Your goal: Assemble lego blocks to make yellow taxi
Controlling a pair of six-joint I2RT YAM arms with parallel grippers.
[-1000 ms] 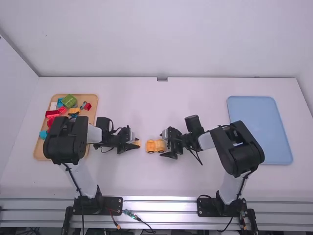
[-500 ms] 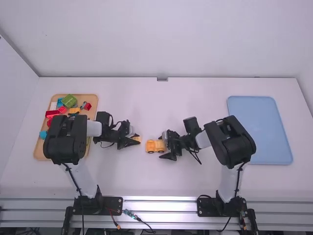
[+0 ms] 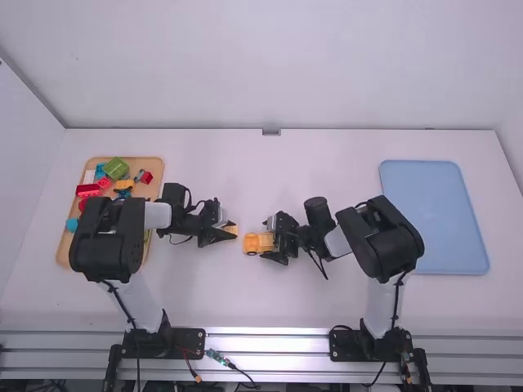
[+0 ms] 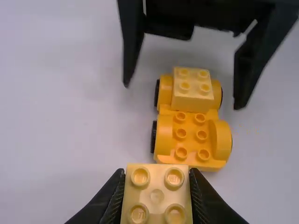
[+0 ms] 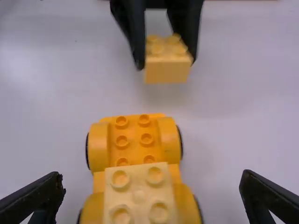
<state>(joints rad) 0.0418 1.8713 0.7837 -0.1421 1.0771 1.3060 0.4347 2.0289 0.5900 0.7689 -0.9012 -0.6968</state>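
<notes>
Our left gripper (image 3: 230,233) clamps a four-stud yellow brick (image 4: 157,195) nine o'clock of the wheeled base (image 3: 254,243); our right gripper (image 3: 274,239) gapes at three.

No legible text, labels, numbers or signs were observed on any item or surface.

The high view looks forward and down from far up over the flat white tabletop (image 3: 270,310), and the two wrist views peek close from facing sides, sharing the yellow plastic toy car (image 4: 190,135).
</notes>
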